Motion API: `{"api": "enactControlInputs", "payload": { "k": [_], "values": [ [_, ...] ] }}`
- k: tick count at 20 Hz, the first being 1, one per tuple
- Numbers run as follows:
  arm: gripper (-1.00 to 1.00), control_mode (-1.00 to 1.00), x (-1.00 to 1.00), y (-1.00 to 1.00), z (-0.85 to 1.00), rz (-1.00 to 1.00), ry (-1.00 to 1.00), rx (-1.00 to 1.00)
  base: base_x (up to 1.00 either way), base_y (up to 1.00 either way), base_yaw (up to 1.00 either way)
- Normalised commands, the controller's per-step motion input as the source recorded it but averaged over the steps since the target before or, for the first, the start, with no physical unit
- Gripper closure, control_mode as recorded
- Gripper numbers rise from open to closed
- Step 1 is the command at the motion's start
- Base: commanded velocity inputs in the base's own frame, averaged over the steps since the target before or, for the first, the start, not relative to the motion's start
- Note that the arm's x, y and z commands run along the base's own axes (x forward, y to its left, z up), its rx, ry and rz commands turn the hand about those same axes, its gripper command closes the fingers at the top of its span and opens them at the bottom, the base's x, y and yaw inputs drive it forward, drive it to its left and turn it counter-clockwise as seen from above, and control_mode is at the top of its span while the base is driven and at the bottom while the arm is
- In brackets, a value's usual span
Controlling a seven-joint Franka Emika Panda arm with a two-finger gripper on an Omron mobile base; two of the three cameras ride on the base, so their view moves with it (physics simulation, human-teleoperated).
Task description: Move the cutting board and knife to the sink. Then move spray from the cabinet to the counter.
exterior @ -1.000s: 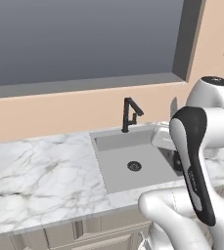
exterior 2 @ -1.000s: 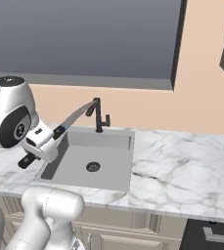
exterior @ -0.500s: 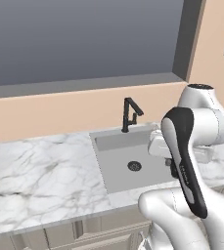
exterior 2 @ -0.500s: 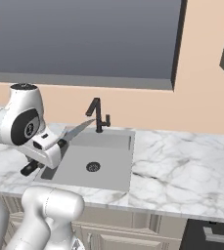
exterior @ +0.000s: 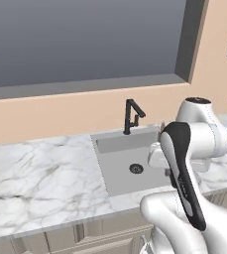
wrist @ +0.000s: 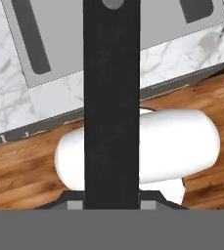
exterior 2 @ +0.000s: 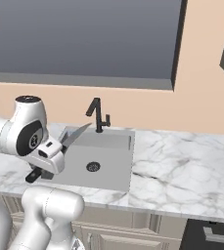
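Fingers [exterior 2: 49, 163] with knife [exterior 2: 74, 135] above sink [exterior 2: 108, 166]

faucet [exterior: 132, 115]: black, angular — stands upright at the basin's back edge
window [exterior: 80, 42]: dark grey pane above the peach wall
floor [wrist: 20, 168]: brown wood planks
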Motion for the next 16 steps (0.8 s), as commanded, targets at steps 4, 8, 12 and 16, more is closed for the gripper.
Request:
{"api": "enactControlInputs", "payload": {
  "k": [4,8,12,16],
  "values": [
    [1.0,-1.0,0.43,0.0,-0.11,0.04,-0.02,0.0,0.0,0.0,0.0],
    [1.0,-1.0,0.47,0.0,0.0,0.04,0.15,0.0,0.0,0.0,0.0],
    [1.0,-1.0,0.36,0.0,-0.04,0.0,0.3,0.0,0.0,0.0,0.0],
    [1.0,-1.0,0.24,0.0,-0.04,0.0,0.33,0.0,0.0,0.0,0.0]
  ]
}}
